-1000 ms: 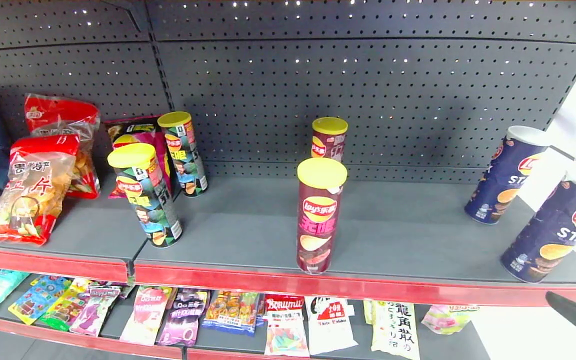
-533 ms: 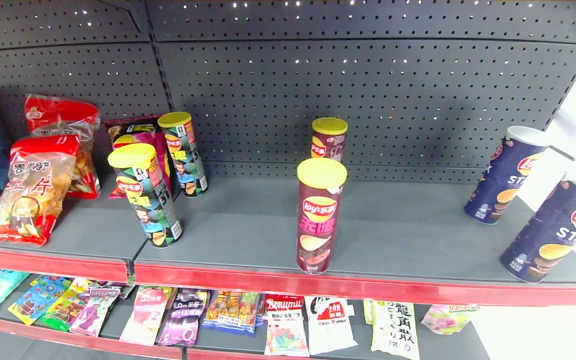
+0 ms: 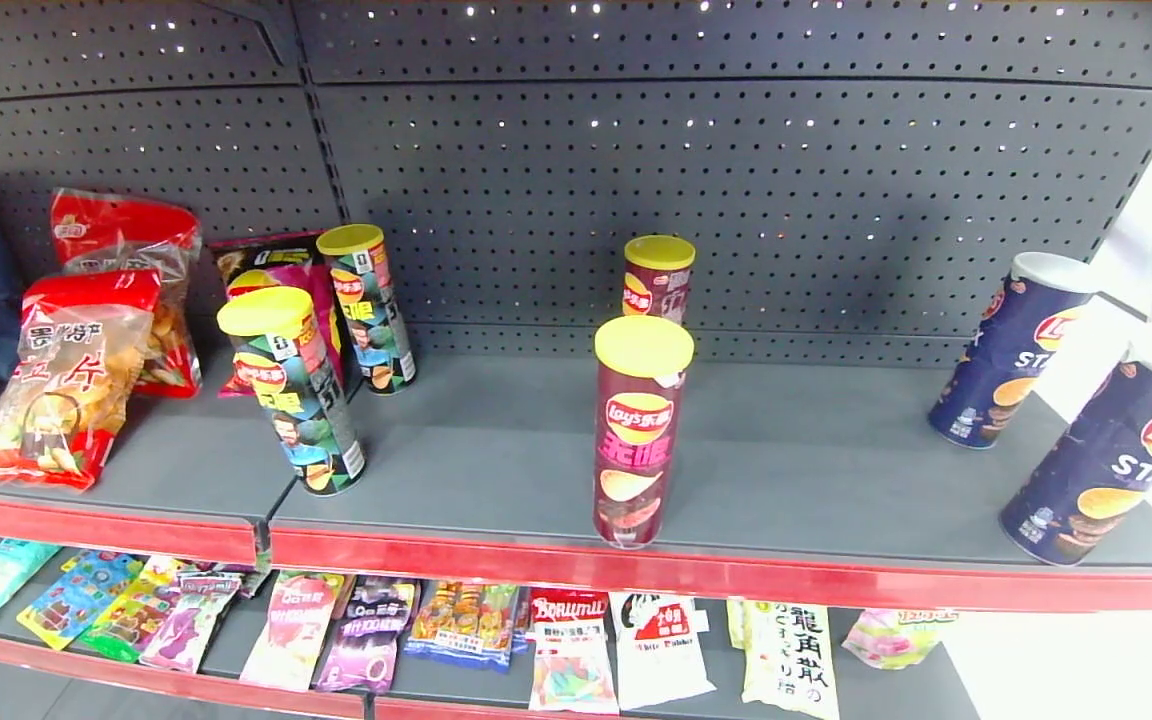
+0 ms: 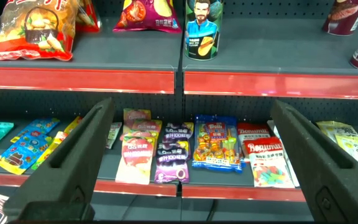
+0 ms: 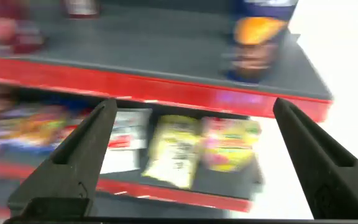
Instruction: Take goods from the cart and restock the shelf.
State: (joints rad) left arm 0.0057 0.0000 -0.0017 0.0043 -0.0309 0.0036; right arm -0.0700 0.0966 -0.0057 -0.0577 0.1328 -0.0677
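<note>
A: So, how are the tools seen?

B: Spread wide, both. The left tool [image 4: 191, 106] is held with its two fingers well apart, faced toward the red front edge of the shelf [image 3: 816, 470]. The right tool [image 5: 194, 102] is likewise seen open, before the shelf's right end.

A: And where are the goods found?

B: A maroon can [image 3: 639, 430] is stood upright at the front edge, mid-shelf, and a second maroon can [image 3: 658, 277] is set behind it by the back panel. Two green cans [image 3: 291, 390] are placed toward the left, with red snack bags [image 3: 66, 380] at the left end. Two blue cans [image 3: 1011, 350] are stood at the right end, one behind the other. Sachets [image 3: 566, 650] are laid in a row on the lower shelf [image 3: 896, 690].
</note>
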